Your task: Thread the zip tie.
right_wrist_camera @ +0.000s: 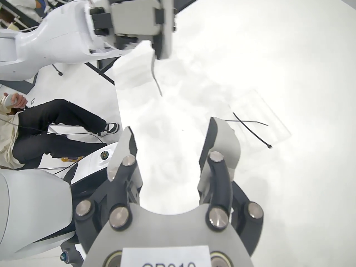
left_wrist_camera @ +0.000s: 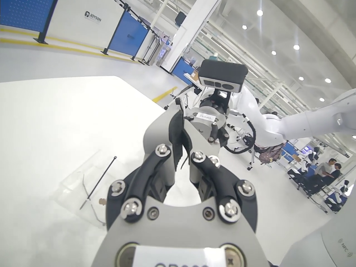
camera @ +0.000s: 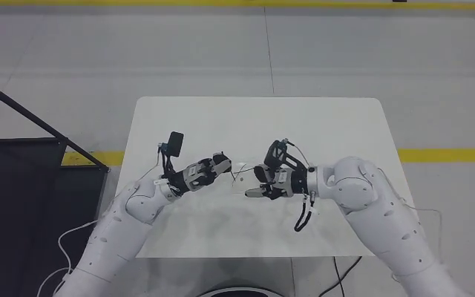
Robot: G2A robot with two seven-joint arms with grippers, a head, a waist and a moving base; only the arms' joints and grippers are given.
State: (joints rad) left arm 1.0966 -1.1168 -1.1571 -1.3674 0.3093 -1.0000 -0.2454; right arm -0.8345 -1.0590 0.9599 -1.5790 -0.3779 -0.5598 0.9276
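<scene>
We see a white, smooth, matte counter [camera: 334,126] with rounded corners, and over its middle the two glossy white arms come in from the near edge and angle toward each other, so that their hands face one another, close but apart. The left hand [camera: 224,163], grey metal with black linkages and dark pads, has its fingers pressed together on a zip tie [right_wrist_camera: 156,80]: a thin, dark, flexible strip that hangs free from the pinch and tapers to a point above the counter. The right hand [right_wrist_camera: 171,131], built the same way, stands wide, its two grey fingers well apart with nothing between them, and it points toward the left hand and the hanging strip. On the counter beside the two hands lies a flat, clear plastic sleeve [right_wrist_camera: 274,118], rectangular and faintly glossy. Lying on it are the loose ties [right_wrist_camera: 251,133], two slim black strips crossed over one another; the longer one ends in a small square head just past the sleeve's edge
</scene>
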